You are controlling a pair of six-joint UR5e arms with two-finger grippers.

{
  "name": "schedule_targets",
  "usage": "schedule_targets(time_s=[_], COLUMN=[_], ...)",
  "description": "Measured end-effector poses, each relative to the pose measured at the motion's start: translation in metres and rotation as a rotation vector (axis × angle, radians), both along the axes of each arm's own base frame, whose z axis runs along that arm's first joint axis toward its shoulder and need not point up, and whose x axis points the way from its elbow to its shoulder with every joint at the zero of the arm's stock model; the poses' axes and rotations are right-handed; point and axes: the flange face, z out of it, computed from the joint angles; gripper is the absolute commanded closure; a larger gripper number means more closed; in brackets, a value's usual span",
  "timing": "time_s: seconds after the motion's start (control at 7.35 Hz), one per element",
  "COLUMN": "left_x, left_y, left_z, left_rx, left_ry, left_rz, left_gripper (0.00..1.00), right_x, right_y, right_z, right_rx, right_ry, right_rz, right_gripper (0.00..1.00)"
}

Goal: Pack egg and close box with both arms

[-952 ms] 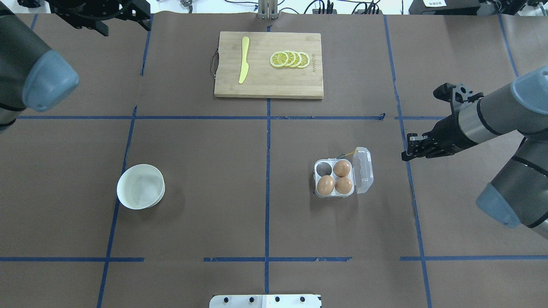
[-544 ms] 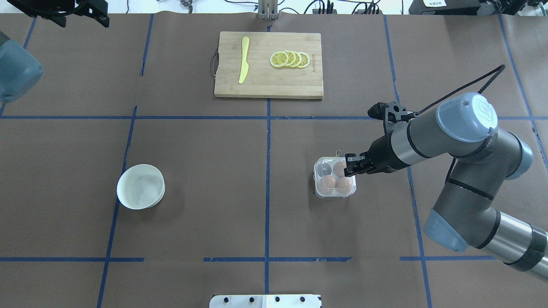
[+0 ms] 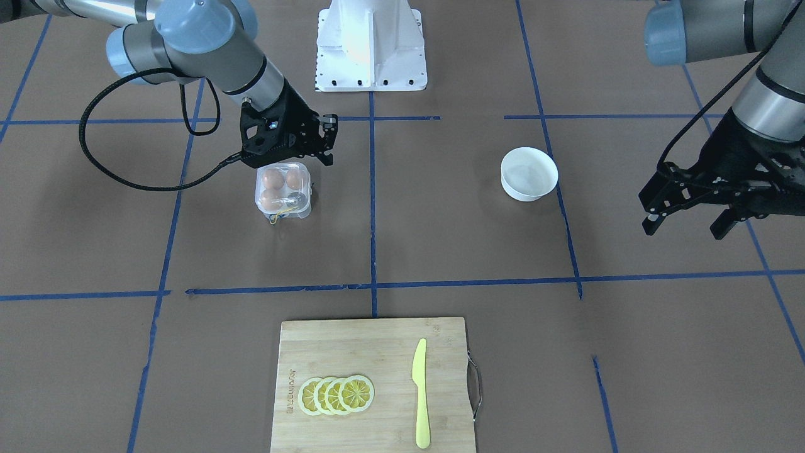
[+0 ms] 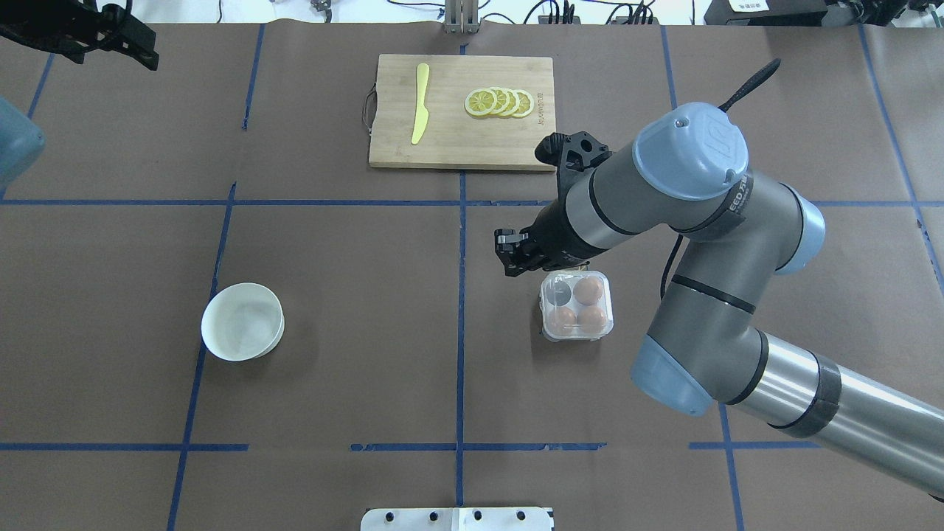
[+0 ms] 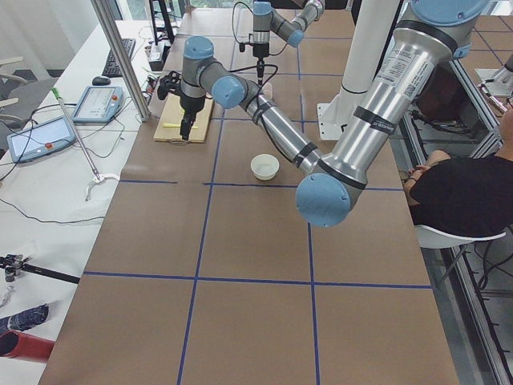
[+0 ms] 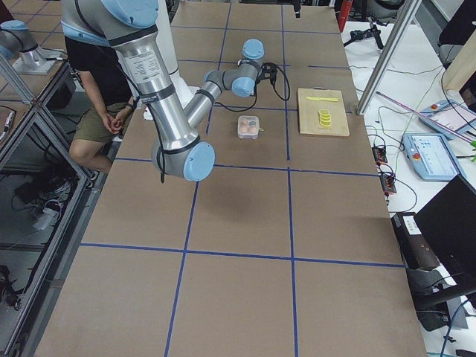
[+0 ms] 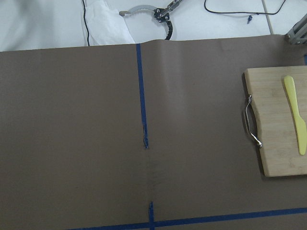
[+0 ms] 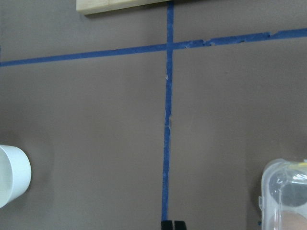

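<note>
As the box sits lidded, right pincer closed nearby, left pincer splayed.

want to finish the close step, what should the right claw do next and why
Probably slide the right claw over the box and press gently down. The lid lies over three eggs, but whether it latched is unclear, and the shut claw hangs beside the box, clear of it.
</note>
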Motion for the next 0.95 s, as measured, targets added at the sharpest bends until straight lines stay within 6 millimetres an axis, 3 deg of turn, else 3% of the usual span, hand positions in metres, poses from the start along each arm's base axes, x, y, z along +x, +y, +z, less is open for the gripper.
schedule_targets(time_s=[0.14,0.41,0.68,0.95], left_x=[-0.024,-0.079,-0.134,-0.182], left_y=[0.000,0.001,0.009,0.010], left_z=[0.027,0.076,0.120,0.172], left_rx=[0.015,0.065,0.090,0.068], left_ry=[-0.041,-0.125,-0.186,-0.175], left_rz=[0.020,0.075,0.112,0.159], left_gripper=[0.00,0.00,0.00,0.00], right_x=[0.016,0.073,0.142,0.238], right_y=[-0.013,-0.051,-0.078,-0.098], right_z=[-0.006,0.008,0.061,0.141], right_rx=[-0.025,-0.093,-0.020,0.067], right_ry=[0.027,0.155,0.304,0.410], right_rz=[0.061,0.167,0.162,0.103], right_gripper=[0.00,0.00,0.00,0.00])
